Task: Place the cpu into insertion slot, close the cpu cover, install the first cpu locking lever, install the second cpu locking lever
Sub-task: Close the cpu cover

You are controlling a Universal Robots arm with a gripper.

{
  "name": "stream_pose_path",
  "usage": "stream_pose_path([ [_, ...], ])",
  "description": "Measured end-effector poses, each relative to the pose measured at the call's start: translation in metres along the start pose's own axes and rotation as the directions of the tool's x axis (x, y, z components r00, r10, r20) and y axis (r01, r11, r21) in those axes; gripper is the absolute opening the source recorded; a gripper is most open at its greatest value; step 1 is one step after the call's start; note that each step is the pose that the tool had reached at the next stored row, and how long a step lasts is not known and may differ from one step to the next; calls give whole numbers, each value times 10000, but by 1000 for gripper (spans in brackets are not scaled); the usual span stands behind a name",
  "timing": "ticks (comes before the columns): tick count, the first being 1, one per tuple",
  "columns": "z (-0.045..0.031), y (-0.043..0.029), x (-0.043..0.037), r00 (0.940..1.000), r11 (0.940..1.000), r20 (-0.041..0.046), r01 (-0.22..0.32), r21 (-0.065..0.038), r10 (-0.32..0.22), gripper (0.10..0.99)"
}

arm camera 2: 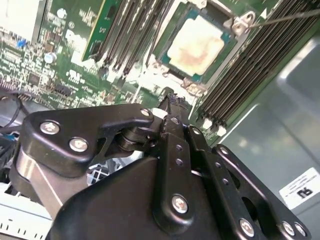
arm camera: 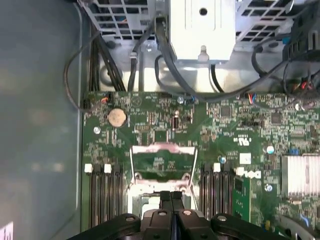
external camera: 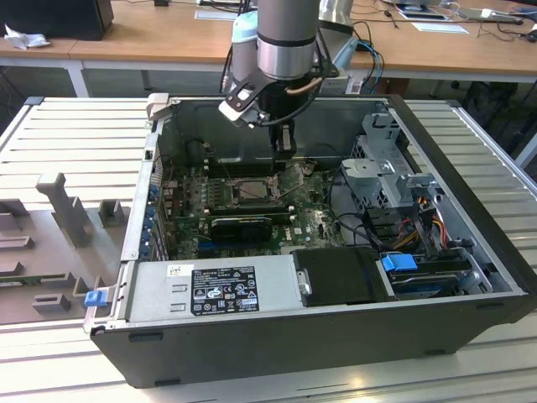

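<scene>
In the second wrist view the cpu (arm camera 2: 197,42), pale silver-beige, lies flat in the insertion slot (arm camera 2: 165,62) on the green motherboard. The cpu cover (arm camera: 162,148), a silvery frame with a large window, stands swung open beyond the slot; it appears tilted up in the exterior view too (external camera: 291,178). My gripper (arm camera: 171,196) hangs just above the slot's edge with its black fingers (arm camera 2: 172,100) pressed together and nothing between them. In the exterior view the gripper (external camera: 285,149) is a little above the slot (external camera: 252,190), inside the open computer case. A thin wire lever (arm camera 2: 285,17) stands raised beside the slot.
Memory slots (arm camera: 102,195) flank the socket on both sides. A black card (external camera: 243,225) lies in front of it, the power supply (external camera: 218,285) along the near wall, and a drive cage with cables (external camera: 394,180) on the exterior view's right. Grey fixtures (external camera: 63,210) sit outside the case.
</scene>
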State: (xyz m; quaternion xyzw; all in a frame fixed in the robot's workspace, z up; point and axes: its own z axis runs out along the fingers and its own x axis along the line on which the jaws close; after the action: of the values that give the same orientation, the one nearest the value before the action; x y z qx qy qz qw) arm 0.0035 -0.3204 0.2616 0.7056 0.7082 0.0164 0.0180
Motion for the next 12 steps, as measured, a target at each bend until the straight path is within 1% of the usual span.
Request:
stream_pose_path([
  [5, 7, 100, 0, 10000, 10000, -2, 0, -1, 0, 106],
  [6, 7, 111, 0, 10000, 10000, -1, 1, 0, -1, 106],
  [8, 13, 180, 0, 10000, 10000, -4, 0, -2, 0, 106],
  [12, 17, 248, -1, 10000, 10000, -3, 1, -2, -1, 106],
])
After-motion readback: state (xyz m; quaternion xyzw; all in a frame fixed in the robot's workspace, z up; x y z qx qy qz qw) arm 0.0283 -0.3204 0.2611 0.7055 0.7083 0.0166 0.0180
